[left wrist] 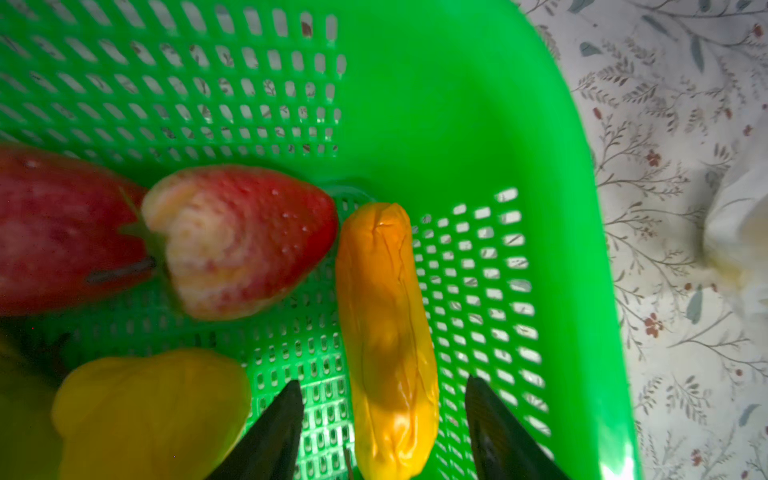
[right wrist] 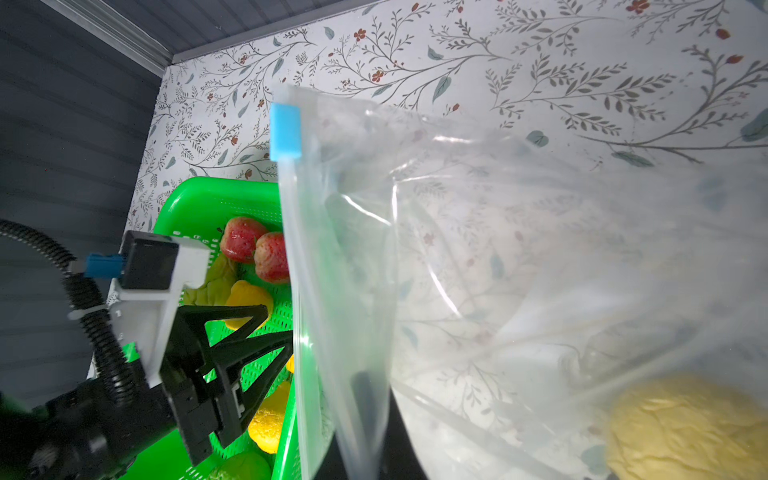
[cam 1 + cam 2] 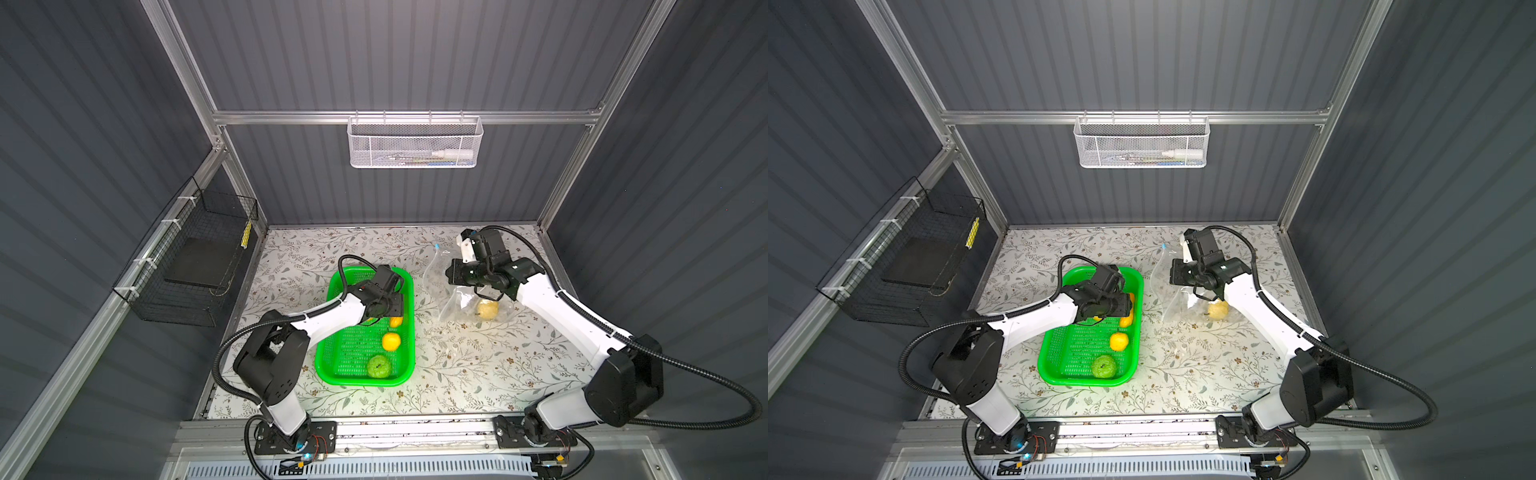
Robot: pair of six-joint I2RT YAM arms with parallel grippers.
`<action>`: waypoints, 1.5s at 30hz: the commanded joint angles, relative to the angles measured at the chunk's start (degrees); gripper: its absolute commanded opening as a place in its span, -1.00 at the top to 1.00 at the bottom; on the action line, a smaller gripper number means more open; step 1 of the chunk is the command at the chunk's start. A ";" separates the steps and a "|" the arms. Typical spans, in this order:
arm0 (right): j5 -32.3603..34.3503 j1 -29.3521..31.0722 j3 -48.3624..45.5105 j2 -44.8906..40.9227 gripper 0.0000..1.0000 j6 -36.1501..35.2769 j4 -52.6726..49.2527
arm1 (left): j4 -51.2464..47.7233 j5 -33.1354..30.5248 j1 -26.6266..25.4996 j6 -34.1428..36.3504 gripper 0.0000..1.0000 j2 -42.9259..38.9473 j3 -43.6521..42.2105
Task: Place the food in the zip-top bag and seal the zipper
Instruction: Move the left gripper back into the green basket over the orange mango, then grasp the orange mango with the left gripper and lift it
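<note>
Between the parted jaws of the left end effector [image 1: 386, 415] lies, ungripped, an orange fruit [image 1: 382, 311] in the basket [image 1: 457, 104] among others, while the right end effector [image 2: 368, 395], pinched shut, holds the zip-top bag [image 2: 540, 249] containing one pale yellow fruit [image 2: 685, 428]; most loading and sealing apparently remain.

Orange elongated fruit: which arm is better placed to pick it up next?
Left. The left hand, open, straddles the orange elongated fruit in the green basket; the right hand holds the zip-top bag.
</note>
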 commanded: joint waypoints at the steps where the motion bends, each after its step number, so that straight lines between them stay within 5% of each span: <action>1: 0.90 -0.12 -1.16 -1.35 0.84 -0.60 -0.15 | 0.67 -0.73 0.17 -0.36 -0.24 2.53 2.38; 13: 0.81 -0.16 -1.38 -1.31 0.84 -1.05 0.04 | 0.76 -0.45 0.17 0.61 -0.12 8.57 3.40; 25: 0.80 -0.14 -1.43 -1.47 0.84 -1.04 0.20 | 1.45 0.25 0.17 1.76 0.31 7.68 3.06; 34: 1.59 -0.14 -2.30 -2.18 0.85 0.09 1.70 | 0.49 1.05 0.17 2.51 0.31 -0.34 3.39; 45: 1.29 -0.14 -3.69 -2.78 0.87 0.81 4.11 | 8.09 12.11 -0.09 3.46 0.30 -12.26 1.79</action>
